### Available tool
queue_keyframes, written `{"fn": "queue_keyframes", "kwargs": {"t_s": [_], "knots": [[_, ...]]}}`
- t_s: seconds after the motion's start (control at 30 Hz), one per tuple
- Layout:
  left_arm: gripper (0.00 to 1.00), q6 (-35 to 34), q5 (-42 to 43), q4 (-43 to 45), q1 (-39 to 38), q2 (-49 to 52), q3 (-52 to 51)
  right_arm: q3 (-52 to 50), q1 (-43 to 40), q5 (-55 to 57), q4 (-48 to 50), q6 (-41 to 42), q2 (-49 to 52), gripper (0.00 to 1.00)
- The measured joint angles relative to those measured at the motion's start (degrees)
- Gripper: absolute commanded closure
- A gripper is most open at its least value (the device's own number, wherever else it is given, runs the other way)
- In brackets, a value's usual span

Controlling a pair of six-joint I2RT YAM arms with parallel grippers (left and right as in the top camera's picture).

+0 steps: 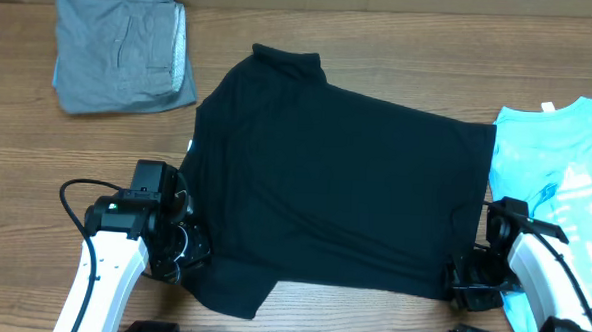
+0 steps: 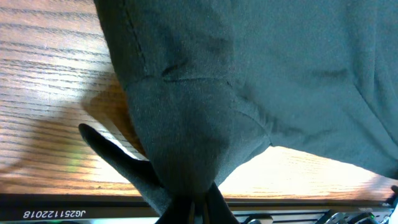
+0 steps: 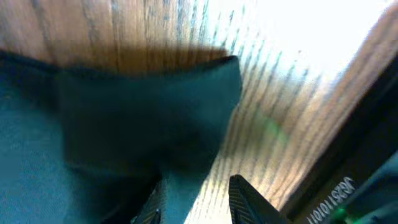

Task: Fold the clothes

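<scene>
While your left hand (image 2: 189, 208) is pinched tight on a gathered fold of the black shirt (image 2: 267, 68), your right hand (image 3: 196, 202) sits at the shirt's other near corner. Its fingers (image 3: 245, 196) stand a narrow way apart with the cloth's edge between them. That view is blurred, so you cannot tell whether they press on the fabric.

Under both hands lies a wood-grain tabletop (image 1: 382, 35), brown and brightly lit. A dark strip (image 2: 62, 213) with a printed code runs along its near edge, just behind the left hand.

Count two hands and three garments. The black shirt spreads away from both hands across the middle of the tabletop. It lies mostly flat, with its collar at the left side and one sleeve hanging back beside the left hand.

To the outer side of your right hand, a light blue shirt (image 1: 561, 168) lies just beside the right arm (image 1: 551, 282). Its inner edge meets the black shirt's side, so it crowds that arm. Far beyond the left hand, almost touching the black shirt, a grey garment (image 1: 121, 48) lies folded. A black cable (image 1: 70, 191) loops out on the outer side of the left arm (image 1: 106, 278), close over the wood.
</scene>
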Motion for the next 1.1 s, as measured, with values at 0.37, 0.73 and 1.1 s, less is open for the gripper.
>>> {"fn": "queue_keyframes", "kwargs": {"t_s": [0.37, 0.73, 1.1], "knots": [[0.96, 0.0, 0.0, 0.5, 0.0, 0.0, 0.0, -0.2, 0.0, 1.6, 1.8, 0.0, -3.3, 0.55], [0.96, 0.0, 0.0, 0.5, 0.0, 0.0, 0.0, -3.8, 0.0, -0.3, 4.3, 1.6, -3.4, 0.56], [0.96, 0.0, 0.0, 0.5, 0.0, 0.0, 0.0, -4.5, 0.0, -1.7, 2.7, 2.4, -3.4, 0.64]]}}
